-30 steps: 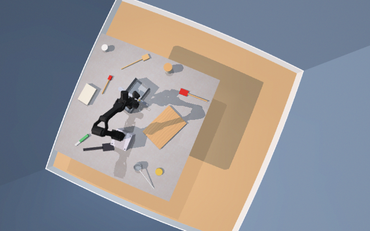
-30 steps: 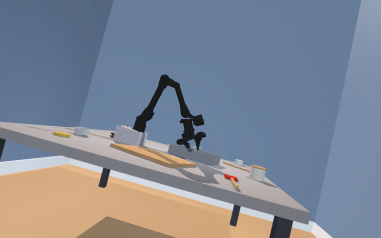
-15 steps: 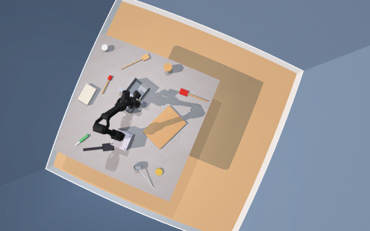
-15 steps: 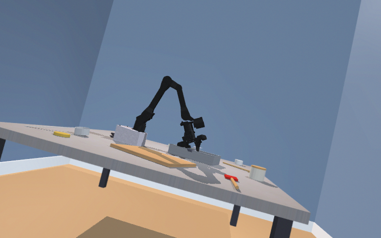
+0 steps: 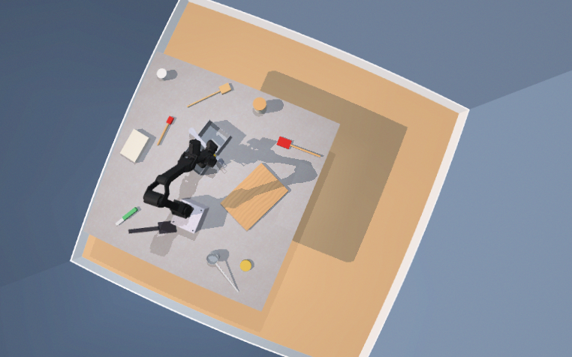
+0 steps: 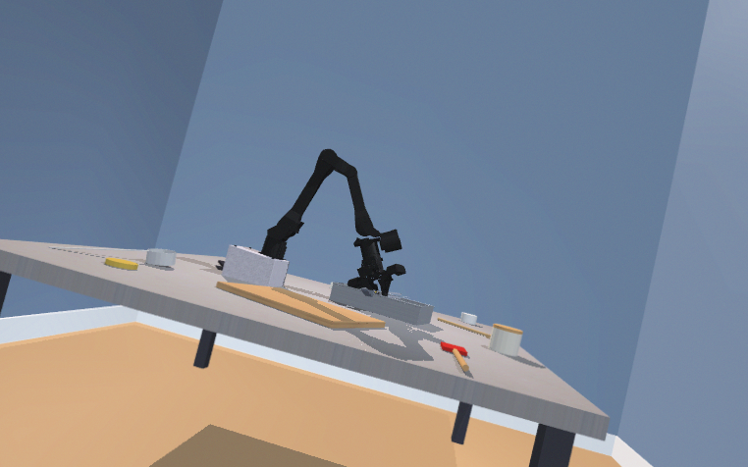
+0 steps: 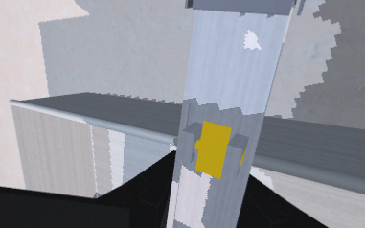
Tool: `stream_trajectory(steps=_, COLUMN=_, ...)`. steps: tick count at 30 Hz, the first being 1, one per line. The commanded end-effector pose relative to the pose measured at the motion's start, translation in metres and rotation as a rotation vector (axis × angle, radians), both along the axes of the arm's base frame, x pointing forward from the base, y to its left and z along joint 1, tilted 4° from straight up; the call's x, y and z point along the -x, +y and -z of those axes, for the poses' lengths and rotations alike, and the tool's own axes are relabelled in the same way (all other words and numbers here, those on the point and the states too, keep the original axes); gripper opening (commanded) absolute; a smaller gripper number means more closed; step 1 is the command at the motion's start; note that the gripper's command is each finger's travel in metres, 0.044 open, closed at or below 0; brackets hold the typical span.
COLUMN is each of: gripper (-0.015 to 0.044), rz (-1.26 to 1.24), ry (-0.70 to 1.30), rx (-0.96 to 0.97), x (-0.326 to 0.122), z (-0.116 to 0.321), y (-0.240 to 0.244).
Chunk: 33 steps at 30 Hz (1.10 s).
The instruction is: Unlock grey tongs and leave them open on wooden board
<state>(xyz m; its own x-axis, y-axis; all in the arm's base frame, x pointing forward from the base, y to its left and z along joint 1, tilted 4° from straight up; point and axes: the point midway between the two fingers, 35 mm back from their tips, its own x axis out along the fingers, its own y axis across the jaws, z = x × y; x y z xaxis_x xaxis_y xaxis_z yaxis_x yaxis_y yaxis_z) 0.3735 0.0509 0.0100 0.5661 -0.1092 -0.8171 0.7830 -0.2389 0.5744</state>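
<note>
The grey tongs (image 5: 195, 134) (image 7: 231, 62) lie across the roasting tin (image 5: 226, 145) (image 6: 405, 308). Their arms are close together, with a yellow tab between them near the dark hinge block in the wrist view. My gripper (image 6: 375, 289) (image 7: 198, 163) points down, low over the tin wall, and is shut on the tongs, one black finger against each side. The fingertips are partly hidden behind the tongs in the wrist view. The wooden board (image 5: 248, 214) (image 6: 248, 291) lies flat on the table, apart from the tin, with the arm's shadow across it.
A red-headed mallet (image 5: 284, 142) (image 6: 454, 348) lies beyond the board. A wood-lidded jar (image 5: 259, 104) (image 6: 506, 340) stands past the tin. A cream block (image 5: 134, 145) lies behind the arm. A strainer (image 5: 212, 258) and a yellow disc (image 5: 245, 265) are beyond the arm's base.
</note>
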Motion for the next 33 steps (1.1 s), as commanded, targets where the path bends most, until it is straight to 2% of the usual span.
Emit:
stream_trajectory(steps=1, gripper=0.0048, rz=0.0, ry=0.001, rx=0.001, x=0.0, z=0.0, y=0.0)
stream_trajectory(steps=6, gripper=-0.0083, rz=0.0, ry=0.001, rx=0.001, x=0.0, z=0.0, y=0.0)
stream_trajectory(steps=9, gripper=-0.015, rz=0.001, ry=0.001, rx=0.003, x=0.0, z=-0.015, y=0.0)
stream_trajectory(steps=15, gripper=-0.015, rz=0.002, ry=0.001, rx=0.01, x=0.007, z=-0.076, y=-0.001)
stream_trajectory(steps=26, gripper=-0.015, rz=-0.002, ry=0.009, rx=0.011, x=0.007, z=-0.076, y=0.0)
stream_trajectory(steps=33, gripper=-0.015, rz=-0.049, ry=0.097, rx=0.019, x=0.004, z=-0.074, y=0.001)
